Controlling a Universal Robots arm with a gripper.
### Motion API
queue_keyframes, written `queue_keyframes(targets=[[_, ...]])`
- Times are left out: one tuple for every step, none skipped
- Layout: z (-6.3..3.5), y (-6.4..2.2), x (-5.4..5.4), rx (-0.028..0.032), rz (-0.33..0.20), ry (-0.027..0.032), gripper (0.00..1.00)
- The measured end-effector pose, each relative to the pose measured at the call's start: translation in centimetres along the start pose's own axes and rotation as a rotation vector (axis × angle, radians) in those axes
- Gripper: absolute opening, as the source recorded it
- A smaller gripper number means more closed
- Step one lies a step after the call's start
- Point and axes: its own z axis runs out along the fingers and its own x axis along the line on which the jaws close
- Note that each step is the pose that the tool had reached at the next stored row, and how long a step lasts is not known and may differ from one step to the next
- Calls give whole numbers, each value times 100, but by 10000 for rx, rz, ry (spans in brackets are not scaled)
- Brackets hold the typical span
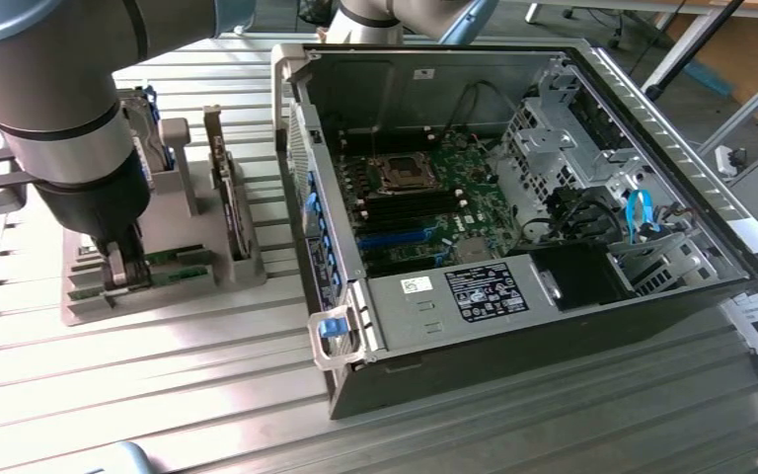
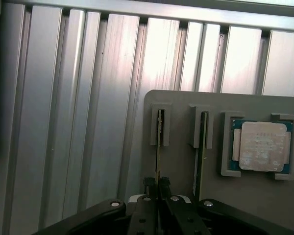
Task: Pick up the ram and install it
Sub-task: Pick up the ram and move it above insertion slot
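Observation:
The ram [image 2: 159,142] is a thin green stick seen edge-on, standing in a slot of the grey holder [image 2: 186,171]. My gripper [image 2: 156,182] is shut on its middle, one black finger on each side. In the exterior view the gripper [image 1: 126,272] reaches straight down into the holder [image 1: 155,301] at the exterior view's left, with the green board of the ram [image 1: 175,264] showing beside the fingers. A second stick [image 2: 202,147] stands in the neighbouring slot. The open computer case [image 1: 511,197] lies to the exterior view's right, its black memory slots [image 1: 413,207] bare on the motherboard.
A square silver processor chip [image 2: 262,146] lies in a recess of the holder beside the sticks. A dark expansion card [image 1: 228,188] stands upright at the holder's far side. The case's raised wall [image 1: 307,197] stands between holder and motherboard. Ribbed aluminium table [image 1: 155,395] all around.

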Motion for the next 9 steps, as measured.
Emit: queue_keyframes(targets=[[-6, 0, 0, 1, 0, 0, 13], [-11, 0, 1, 2, 0, -1, 13], [-14, 0, 1, 2, 0, -1, 13], [-18, 1, 1, 2, 0, -1, 13], [-21, 0, 1, 2, 0, -1, 13], [-25, 1, 2, 2, 0, -1, 13], [-28, 1, 2, 2, 0, -1, 13], [-31, 1, 2, 2, 0, 0, 13], [-33, 1, 2, 1, 0, 0, 13]])
